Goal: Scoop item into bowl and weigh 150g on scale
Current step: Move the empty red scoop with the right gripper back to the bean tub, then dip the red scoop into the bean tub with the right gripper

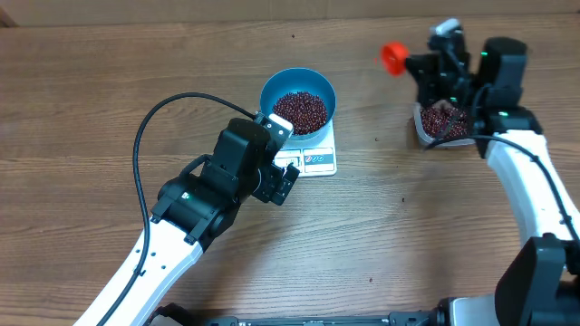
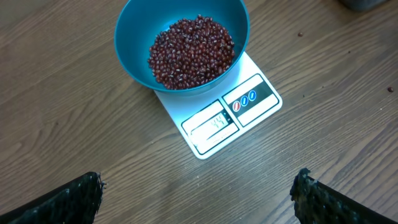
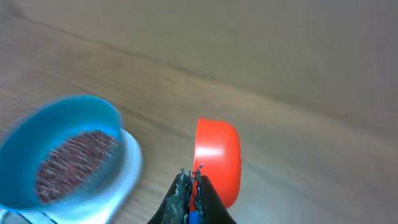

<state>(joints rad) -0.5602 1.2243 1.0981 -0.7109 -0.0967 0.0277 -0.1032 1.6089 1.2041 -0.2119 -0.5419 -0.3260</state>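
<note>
Beans [image 2: 191, 53] sit in bowl [image 2: 134, 59] on scale [image 2: 249, 102]; more lie in tub [image 1: 422, 134]. Right end effector [image 3: 190, 186], clamped on orange scoop [image 3: 217, 155], hangs between them; left end effector [image 2: 196, 186] gapes wide near scale. Risks: a tilted scoop spilling onto tabletop [image 1: 91, 91]; overfilling; knocking the bowl.

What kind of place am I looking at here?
Probably a robotics lab bench rather than a kitchen: a wooden table, two robot arms, and a small scale carrying a blue bowl of beans.
</note>
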